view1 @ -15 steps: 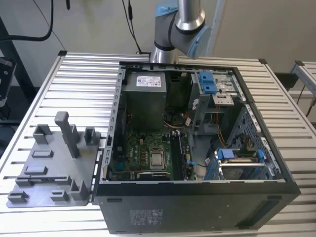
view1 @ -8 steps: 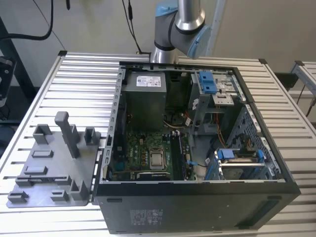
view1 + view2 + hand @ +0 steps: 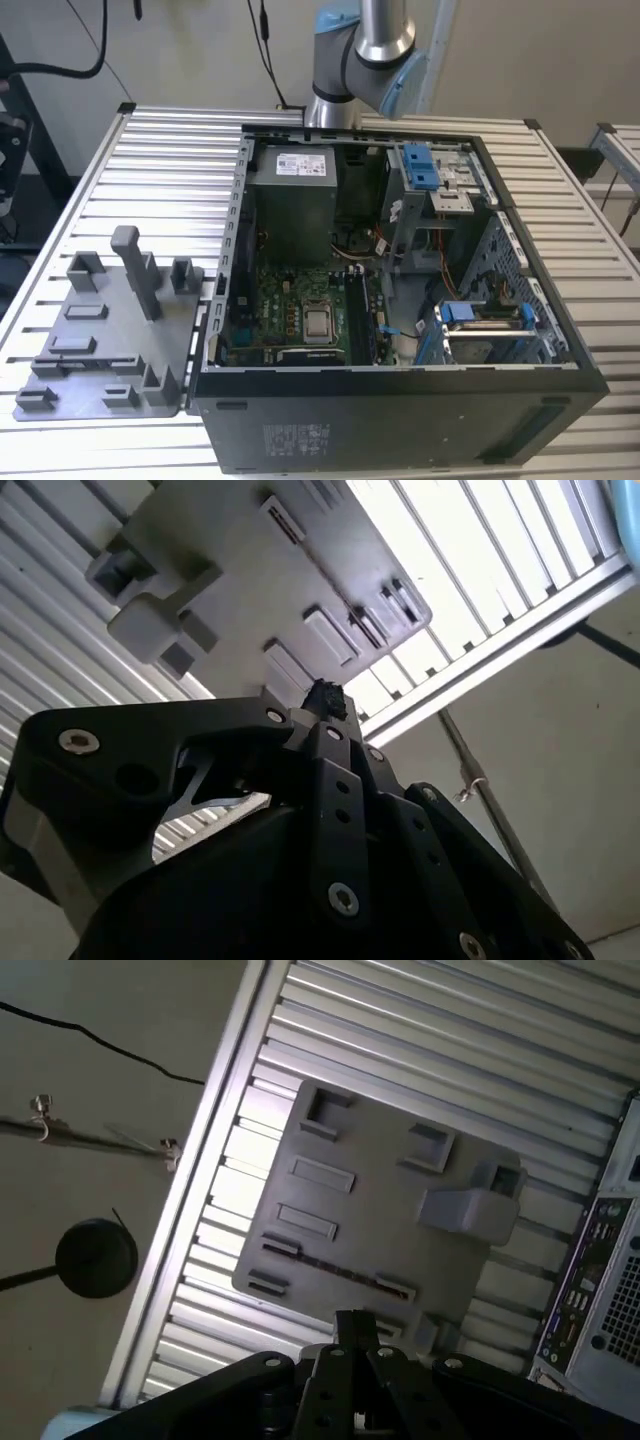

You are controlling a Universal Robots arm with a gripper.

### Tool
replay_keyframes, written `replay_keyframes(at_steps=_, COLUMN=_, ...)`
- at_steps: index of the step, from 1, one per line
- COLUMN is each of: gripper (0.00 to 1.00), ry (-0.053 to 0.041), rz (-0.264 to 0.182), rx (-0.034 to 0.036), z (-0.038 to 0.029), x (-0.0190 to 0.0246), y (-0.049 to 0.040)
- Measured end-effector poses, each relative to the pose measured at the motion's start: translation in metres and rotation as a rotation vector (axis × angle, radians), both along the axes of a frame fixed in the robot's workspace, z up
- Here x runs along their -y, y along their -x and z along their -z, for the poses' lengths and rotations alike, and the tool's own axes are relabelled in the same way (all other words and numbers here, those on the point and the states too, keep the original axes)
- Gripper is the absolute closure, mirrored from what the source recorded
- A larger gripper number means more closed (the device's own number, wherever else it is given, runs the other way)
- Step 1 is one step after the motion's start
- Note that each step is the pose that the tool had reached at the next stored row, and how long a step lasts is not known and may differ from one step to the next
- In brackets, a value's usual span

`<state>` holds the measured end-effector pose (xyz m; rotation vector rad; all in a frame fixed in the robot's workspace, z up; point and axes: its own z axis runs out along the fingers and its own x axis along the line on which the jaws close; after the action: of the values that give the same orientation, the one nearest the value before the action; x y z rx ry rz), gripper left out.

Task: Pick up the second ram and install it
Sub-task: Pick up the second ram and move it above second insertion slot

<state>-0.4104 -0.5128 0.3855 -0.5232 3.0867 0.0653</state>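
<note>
progress: barely begun, second ram [image 3: 335, 1268] not picked, not installed. gripper [image 3: 350, 1322] hangs above grey tray [image 3: 385, 1195], pincer tips look pressed together on nothing. ram reads as a thin dark strip on edge in a tray slot, long axis level, running between two end brackets.

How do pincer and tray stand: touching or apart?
Apart. In the exterior view nothing touches the tray; in the first wrist view the pincer hangs well above it.
</note>
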Motion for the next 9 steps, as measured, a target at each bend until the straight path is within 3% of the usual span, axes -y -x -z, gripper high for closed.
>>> replay_keyframes(at_steps=9, gripper=0.89, ry=0.0004, rz=-0.091, rx=-0.0044, z=0.0005, x=0.0001, y=-0.0032)
